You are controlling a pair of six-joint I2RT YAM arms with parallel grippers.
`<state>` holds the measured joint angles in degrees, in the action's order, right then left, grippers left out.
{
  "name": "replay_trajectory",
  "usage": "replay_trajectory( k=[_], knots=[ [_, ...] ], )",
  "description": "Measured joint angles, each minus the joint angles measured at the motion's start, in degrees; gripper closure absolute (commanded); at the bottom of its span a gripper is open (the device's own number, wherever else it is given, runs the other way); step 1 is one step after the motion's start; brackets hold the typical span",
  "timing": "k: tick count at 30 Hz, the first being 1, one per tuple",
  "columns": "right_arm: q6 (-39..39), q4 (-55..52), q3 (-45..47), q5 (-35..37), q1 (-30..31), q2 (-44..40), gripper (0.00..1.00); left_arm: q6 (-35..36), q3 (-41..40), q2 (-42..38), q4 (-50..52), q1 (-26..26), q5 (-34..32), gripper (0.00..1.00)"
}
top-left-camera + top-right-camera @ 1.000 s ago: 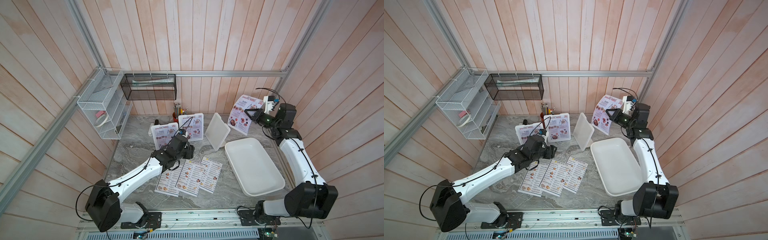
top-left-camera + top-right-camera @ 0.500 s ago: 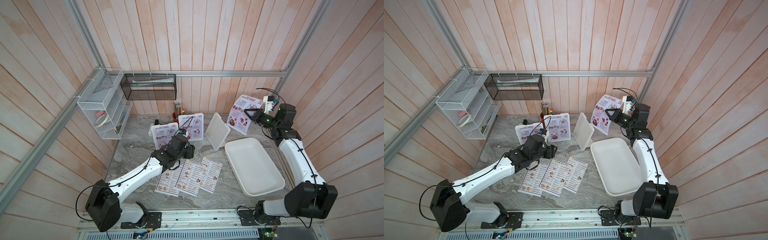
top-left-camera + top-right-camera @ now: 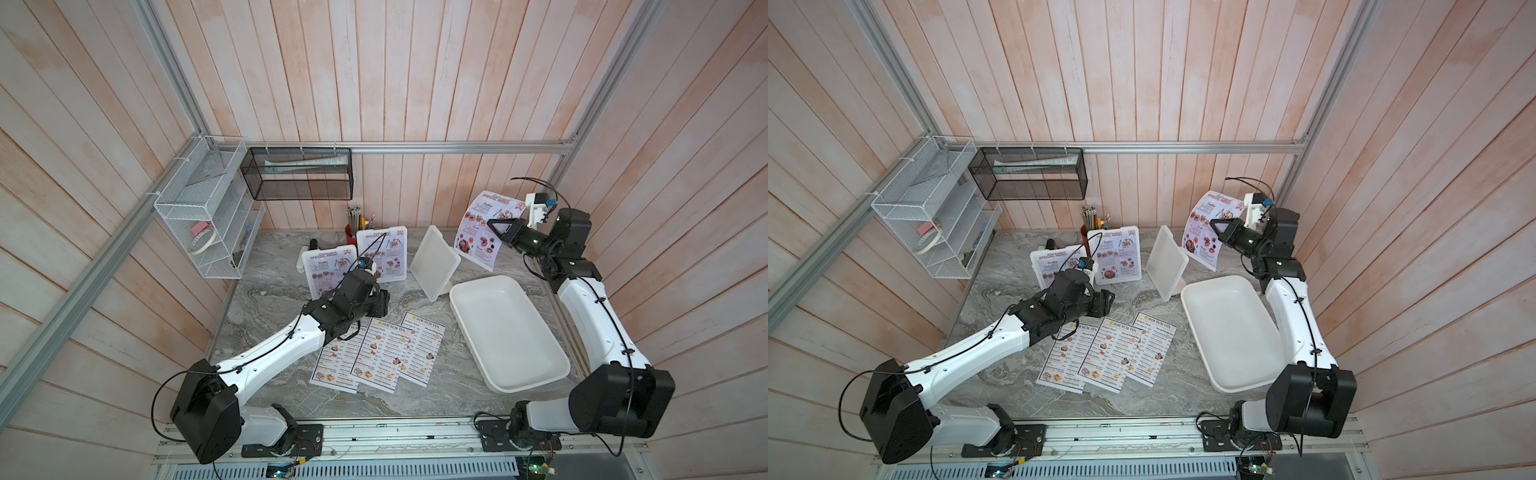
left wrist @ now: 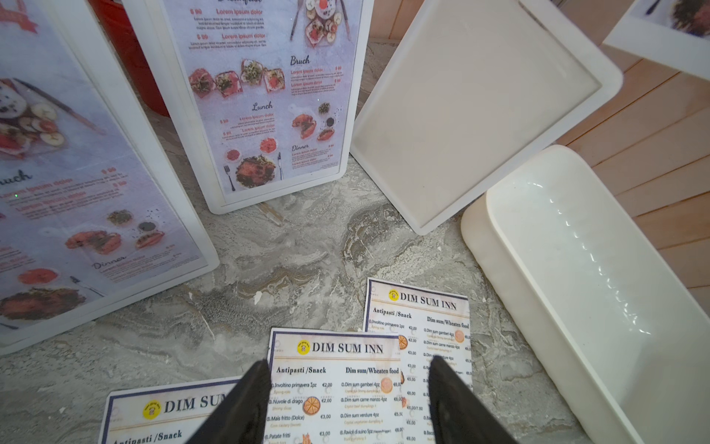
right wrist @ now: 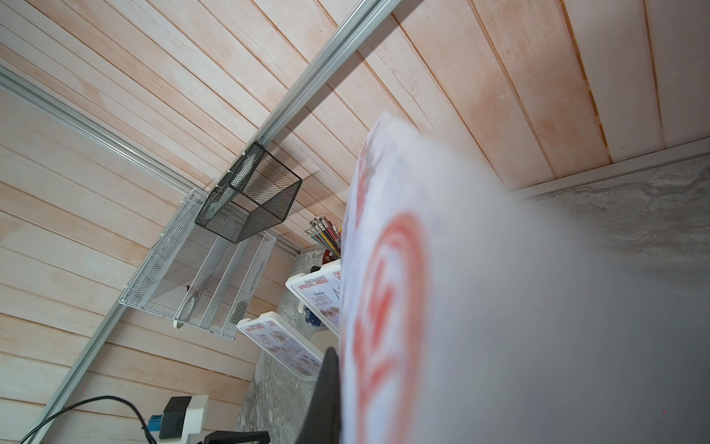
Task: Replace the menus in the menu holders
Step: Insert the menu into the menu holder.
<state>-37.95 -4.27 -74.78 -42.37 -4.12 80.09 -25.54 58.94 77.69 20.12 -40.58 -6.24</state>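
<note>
We see the raised SPECIAL MENU sheet (image 5: 461, 307) only as an unreadable blur in the right wrist view, while the left wrist view's edge cuts off the leftmost menu holder (image 4: 126, 115).

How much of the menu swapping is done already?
Done: one holder is empty. In hand: the right gripper pinches a lilac SPECIAL MENU sheet in the air. Left: two holders hold SPECIAL MENU sheets, and all three DIM SUM INN menus lie on the table below the open left gripper.

Marble tabletop (image 3: 270, 293): three Dim Sum menus (image 3: 382, 353), three holders (image 3: 386, 257), white tray (image 3: 511, 332).
</note>
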Motion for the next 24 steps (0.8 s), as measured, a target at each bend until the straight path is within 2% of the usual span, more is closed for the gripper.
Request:
replay_trajectory(
  k=[24],
  knots=[
    [0.04, 0.00, 0.66, 0.00, 0.28, 0.07, 1.00, 0.00, 0.00, 0.00, -0.02, 0.00, 0.00, 0.33]
  ],
)
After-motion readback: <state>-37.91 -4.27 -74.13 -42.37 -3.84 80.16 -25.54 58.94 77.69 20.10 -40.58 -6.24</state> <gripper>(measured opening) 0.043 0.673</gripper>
